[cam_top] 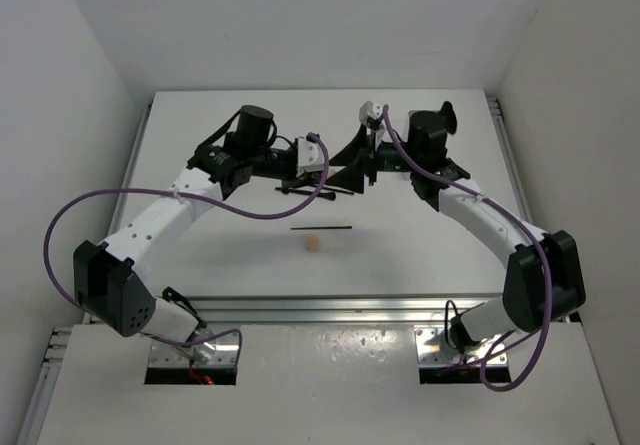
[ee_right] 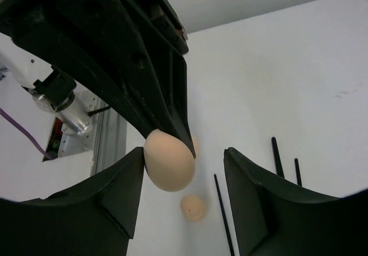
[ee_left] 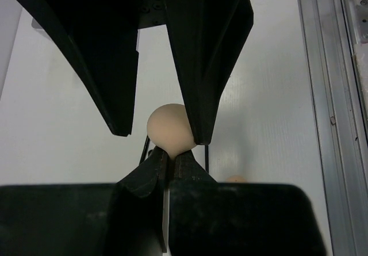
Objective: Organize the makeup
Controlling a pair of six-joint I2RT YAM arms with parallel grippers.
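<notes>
Step in hand, as I judge it: mid-air handover of a peach sponge (ee_right: 168,159) over the table (cam_top: 420,255). Left gripper (ee_left: 168,159) clenched on its narrow end; right gripper (ee_right: 184,152) roughly half open, straddling it, one finger against its side, the other apart. Next move calls for the right to clamp before the left lets go; second sponge (cam_top: 313,243) lies below.

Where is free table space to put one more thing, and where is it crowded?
Free: table strip beyond left arm and right arm; the near patch right of the pencil. Crowded: centre, around pencil, sponge and both arms' ends.
</notes>
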